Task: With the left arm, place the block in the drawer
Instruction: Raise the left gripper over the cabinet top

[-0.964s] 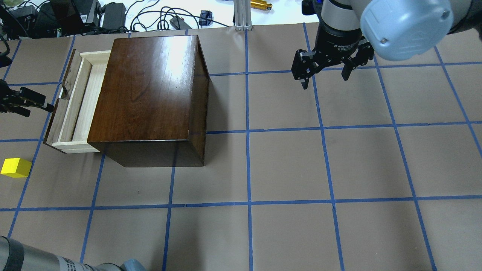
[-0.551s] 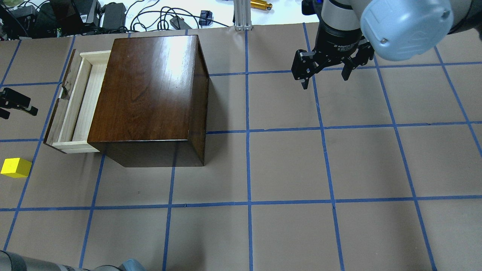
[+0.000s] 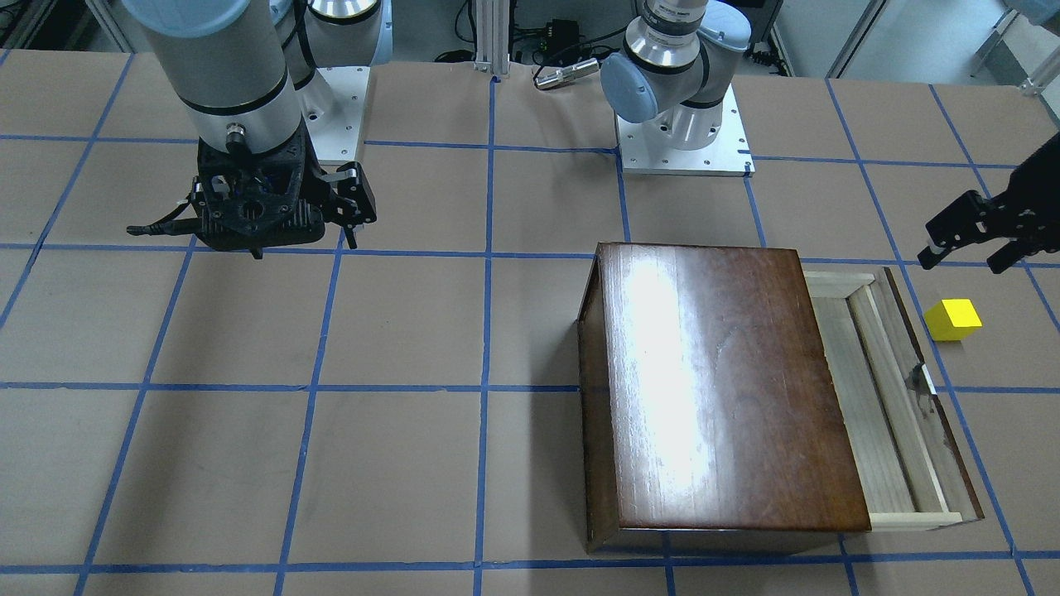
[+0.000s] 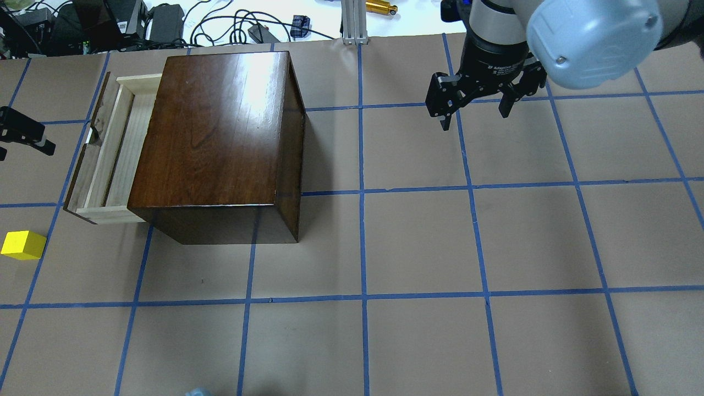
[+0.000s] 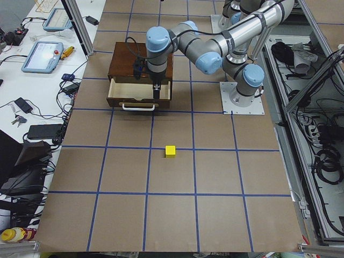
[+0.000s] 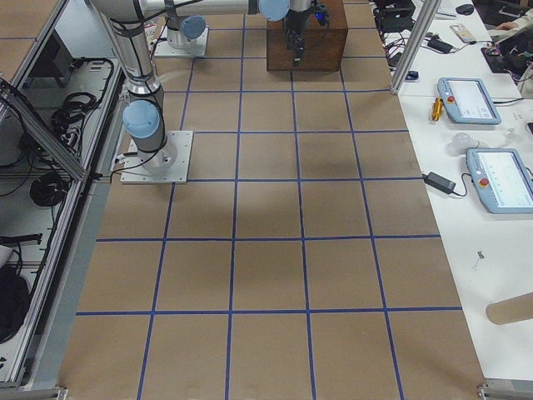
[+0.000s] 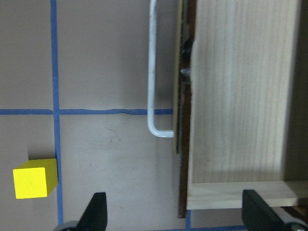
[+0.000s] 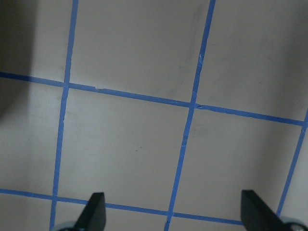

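Note:
The yellow block (image 4: pixel 23 245) sits on the table, left of the cabinet's near corner; it also shows in the front view (image 3: pixel 953 319) and at the lower left of the left wrist view (image 7: pixel 35 178). The drawer (image 4: pixel 118 148) stands pulled out of the dark-brown cabinet (image 4: pixel 220 132), and what shows of it is empty. My left gripper (image 3: pixel 959 263) is open and empty, hovering beside the drawer front, apart from the block. In its wrist view (image 7: pixel 178 214) the jaws straddle the drawer's front corner. My right gripper (image 4: pixel 474 116) is open and empty, far right.
The drawer's metal pull (image 7: pixel 153 72) sticks out toward the block's side. Cables and devices (image 4: pixel 165 22) lie beyond the table's far edge. Blue tape lines grid the brown table top (image 4: pixel 418 242).
My left gripper has moved toward the overhead view's left edge, away from the drawer front. The left forearm has left the bottom-left corner. Block, drawer and right arm have not moved.

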Available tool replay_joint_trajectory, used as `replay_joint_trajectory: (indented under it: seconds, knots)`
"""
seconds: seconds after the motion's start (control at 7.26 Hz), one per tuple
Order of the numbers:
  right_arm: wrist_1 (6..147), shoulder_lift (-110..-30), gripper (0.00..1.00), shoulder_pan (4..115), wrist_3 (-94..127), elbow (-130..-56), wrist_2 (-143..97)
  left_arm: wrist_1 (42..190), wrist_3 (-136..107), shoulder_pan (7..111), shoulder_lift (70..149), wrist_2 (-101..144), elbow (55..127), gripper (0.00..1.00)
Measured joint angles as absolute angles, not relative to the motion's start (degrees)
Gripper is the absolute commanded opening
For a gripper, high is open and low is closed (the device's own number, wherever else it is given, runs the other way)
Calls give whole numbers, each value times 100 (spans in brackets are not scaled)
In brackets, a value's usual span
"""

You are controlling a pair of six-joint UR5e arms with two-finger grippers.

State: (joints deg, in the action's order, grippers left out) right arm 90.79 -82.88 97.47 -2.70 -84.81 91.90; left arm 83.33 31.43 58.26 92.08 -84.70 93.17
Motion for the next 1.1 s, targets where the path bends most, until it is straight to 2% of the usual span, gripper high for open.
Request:
replay_joint_trajectory:
  seconds: [0.69, 1.1]
  knots:
    - [9079, -8288, 100, 9747, -270, -8482, 9190, 8226, 267, 8366, 9014, -8961, 9244, 100]
    - [9079, -8288, 100, 9747, -270, -8481, 9188, 8167, -534, 8928, 9048, -9040, 9238, 100]
